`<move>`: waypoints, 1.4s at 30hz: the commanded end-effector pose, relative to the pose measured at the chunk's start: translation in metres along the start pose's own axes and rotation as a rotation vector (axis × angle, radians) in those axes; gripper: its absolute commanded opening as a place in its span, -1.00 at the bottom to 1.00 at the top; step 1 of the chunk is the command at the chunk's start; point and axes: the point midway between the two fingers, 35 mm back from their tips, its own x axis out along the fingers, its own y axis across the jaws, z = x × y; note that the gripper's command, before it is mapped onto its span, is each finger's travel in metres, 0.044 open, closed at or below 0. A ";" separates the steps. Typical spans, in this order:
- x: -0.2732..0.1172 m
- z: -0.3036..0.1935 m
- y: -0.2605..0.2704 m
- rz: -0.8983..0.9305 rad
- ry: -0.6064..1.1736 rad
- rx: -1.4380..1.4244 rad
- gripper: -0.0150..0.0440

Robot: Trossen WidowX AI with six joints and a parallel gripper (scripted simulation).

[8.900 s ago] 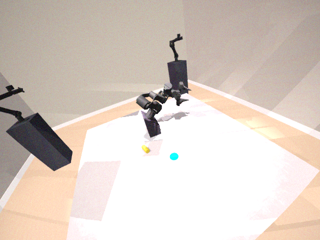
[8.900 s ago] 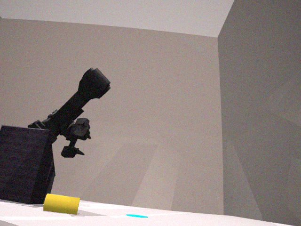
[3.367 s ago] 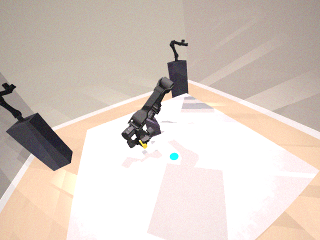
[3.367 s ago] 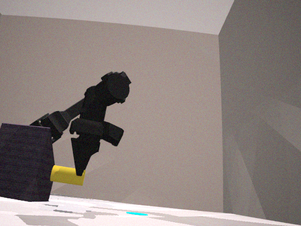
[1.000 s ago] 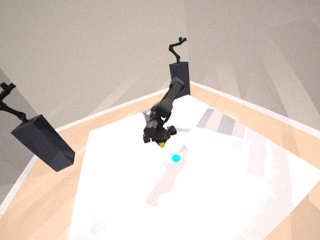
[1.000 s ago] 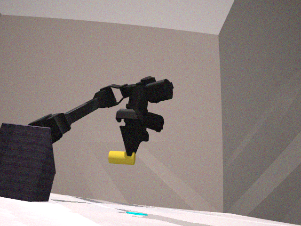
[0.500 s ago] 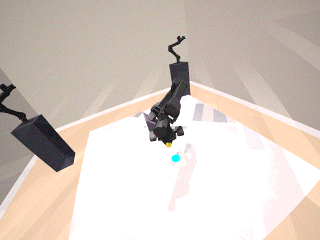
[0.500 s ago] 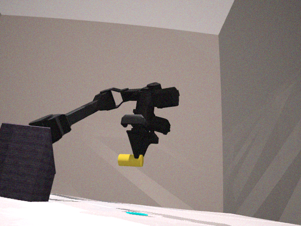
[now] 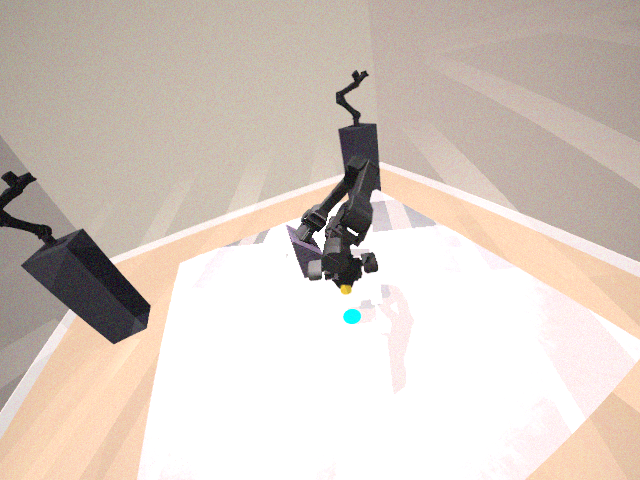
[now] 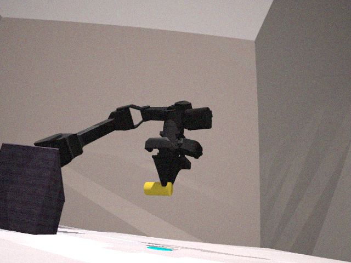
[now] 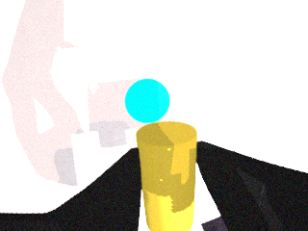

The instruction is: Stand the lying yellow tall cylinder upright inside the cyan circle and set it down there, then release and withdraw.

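The yellow tall cylinder lies level in the air, well above the white surface. My gripper is shut on it near one end and points down; in the exterior view the longer part of the cylinder sticks out to the left. The cyan circle is flat on the white surface and bears nothing. In the exterior view it is below the cylinder; in the wrist view it shows just beyond the cylinder's far end. The fingertips are hidden in the top view.
A dark block stands on the white surface beside the arm. Two dark pedestals carry arms at the left and at the back. Shadows of the arm fall near the circle.
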 end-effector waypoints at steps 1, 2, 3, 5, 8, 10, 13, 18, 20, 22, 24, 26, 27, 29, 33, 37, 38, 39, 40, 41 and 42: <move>0.003 0.000 -0.002 -0.021 -0.008 0.001 -0.14; 0.004 0.001 -0.002 -0.026 -0.010 -0.001 -0.14; 0.005 0.001 -0.003 -0.032 -0.013 -0.002 -0.14; 0.007 0.001 -0.005 -0.042 -0.017 -0.005 -0.14; 0.009 0.001 -0.007 -0.058 -0.024 -0.010 -0.14; 0.011 0.002 -0.008 -0.069 -0.029 -0.013 -0.14; 0.014 0.002 -0.010 -0.084 -0.037 -0.017 -0.14; 0.018 0.003 -0.013 -0.110 -0.051 -0.024 -0.14; 0.020 0.003 -0.014 -0.119 -0.057 -0.027 -0.14; 0.021 0.004 -0.015 -0.129 -0.063 -0.030 -0.14; 0.023 0.004 -0.016 -0.139 -0.069 -0.032 -0.14; 0.025 0.005 -0.018 -0.149 -0.075 -0.035 -0.14; 0.025 0.005 -0.018 -0.154 -0.079 -0.036 -0.14; 0.027 0.005 -0.019 -0.163 -0.085 -0.039 -0.14; 0.030 0.006 -0.021 -0.182 -0.099 -0.044 -0.14; 0.033 0.007 -0.024 -0.200 -0.114 -0.049 -0.14; 0.033 0.007 -0.024 -0.204 -0.117 -0.050 -0.14; 0.034 0.007 -0.025 -0.209 -0.121 -0.051 -0.14; 0.035 0.008 -0.025 -0.213 -0.125 -0.053 -0.14; 0.035 0.008 -0.026 -0.217 -0.129 -0.054 -0.14; 0.036 0.008 -0.026 -0.222 -0.133 -0.055 -0.14</move>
